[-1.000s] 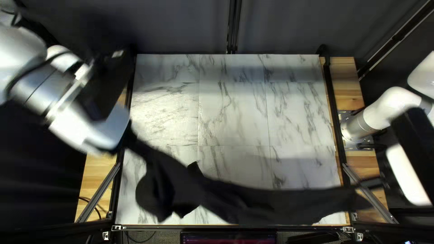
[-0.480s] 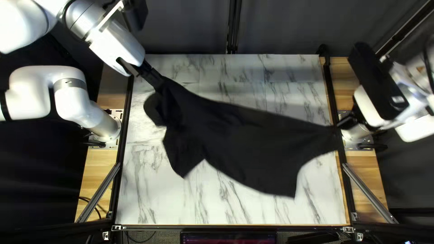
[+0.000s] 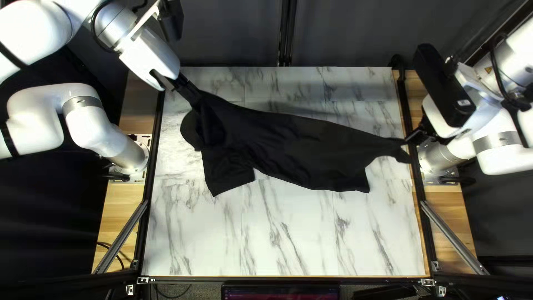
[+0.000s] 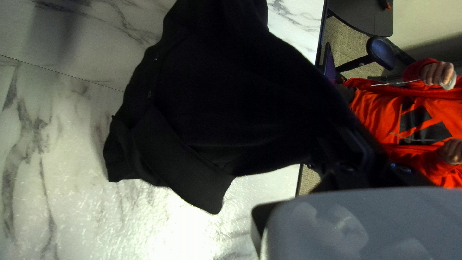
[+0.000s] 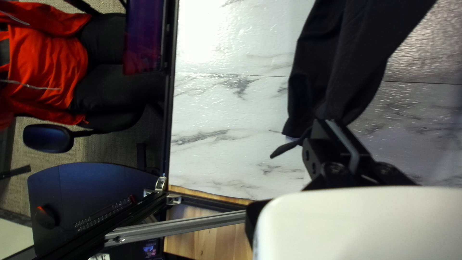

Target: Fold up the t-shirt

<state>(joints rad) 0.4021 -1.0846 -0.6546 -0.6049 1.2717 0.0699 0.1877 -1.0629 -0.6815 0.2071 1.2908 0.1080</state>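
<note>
My left gripper (image 3: 191, 95) is at the far left of the table in the top left view, shut on one end of the black t-shirt (image 3: 288, 147). At the table's right edge, my right gripper (image 3: 410, 137) pinches the opposite end, a small tail of cloth hanging past it. Between them the shirt stretches slantwise, creased and bunched on its left side. In the left wrist view the dark cloth (image 4: 211, 101) runs up into the gripper (image 4: 337, 139). The right wrist view has the gripper (image 5: 325, 126) closed on a gathered strip of shirt (image 5: 356, 58).
Marble-patterned table (image 3: 288, 239) shows in front of the shirt. A metal frame strut (image 3: 455, 236) crosses the near right corner, another (image 3: 121, 236) the near left. A person in red (image 4: 385, 115) sits beyond the table's near edge, beside a screen (image 5: 144, 36).
Both grippers have swung toward the far side, carrying the shirt from the near edge. Most recently its hanging lower edge swung farther back, while my right gripper moved slightly left and farther away.
</note>
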